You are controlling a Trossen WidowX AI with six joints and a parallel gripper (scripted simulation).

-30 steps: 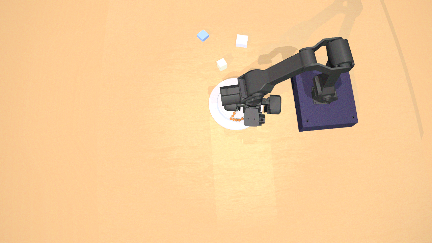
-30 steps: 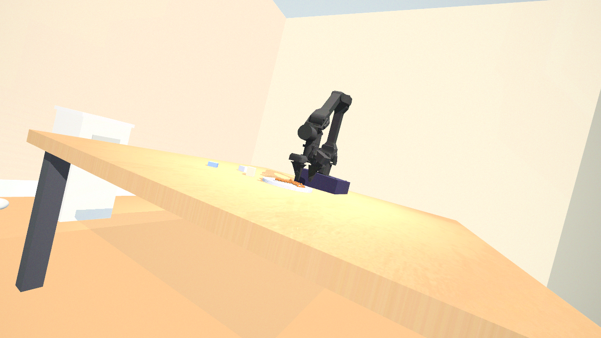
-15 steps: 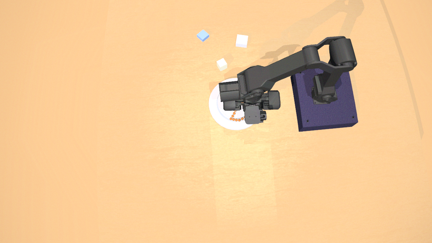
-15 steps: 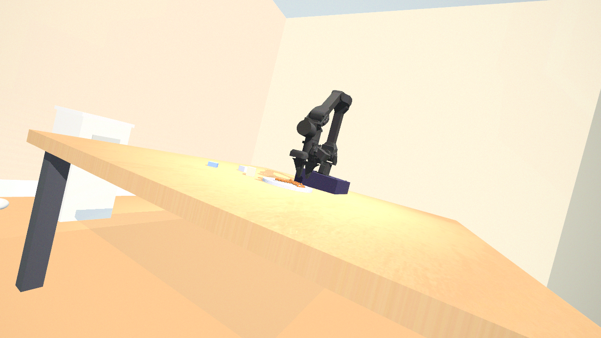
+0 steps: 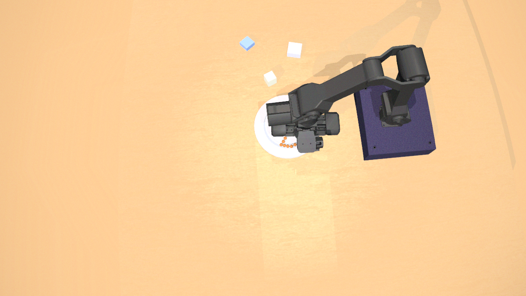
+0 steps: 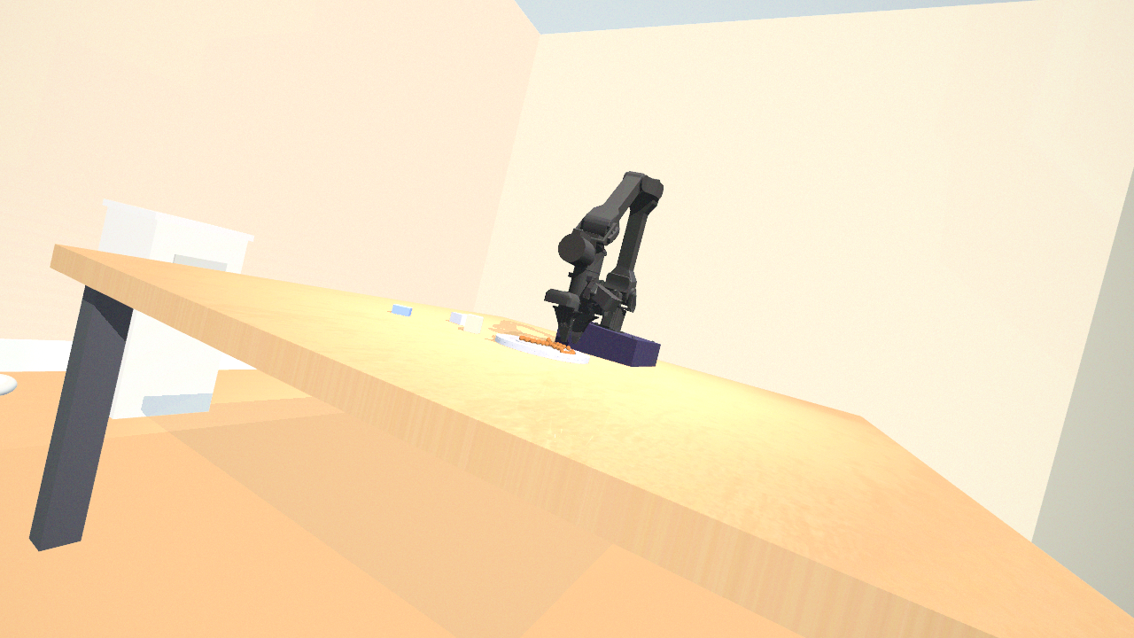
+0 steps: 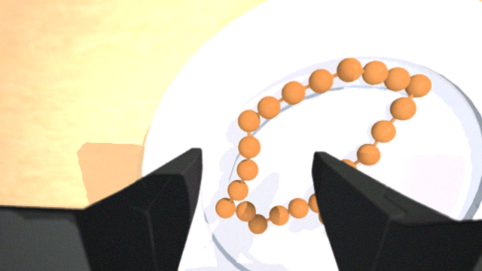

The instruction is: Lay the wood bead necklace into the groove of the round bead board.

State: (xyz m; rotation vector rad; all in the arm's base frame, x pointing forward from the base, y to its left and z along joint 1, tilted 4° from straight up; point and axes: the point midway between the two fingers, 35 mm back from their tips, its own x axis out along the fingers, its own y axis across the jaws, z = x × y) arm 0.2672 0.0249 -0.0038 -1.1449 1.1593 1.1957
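Note:
The wood bead necklace (image 5: 287,146) (image 6: 539,341) (image 7: 293,92), a string of orange beads, lies on the white round bead board (image 5: 259,136) (image 6: 539,354) (image 7: 177,117). In the wrist view its upper run follows the groove. From the upper right the string cuts inward across the board's middle, and a lower run leads to the lower left beads. Several beads are hidden behind the right finger. My gripper (image 6: 564,340) (image 7: 257,152) is partly open, low over the board, with left-side beads showing between its fingers and none gripped. The arm hides the fingertips and much of the board in the top view.
A blue block (image 5: 247,43) (image 6: 401,311), a white block (image 5: 294,49) (image 6: 457,318) and a cream cube (image 5: 270,78) (image 6: 473,323) lie beyond the board. The dark purple arm base (image 5: 397,141) (image 6: 618,346) stands right of the board.

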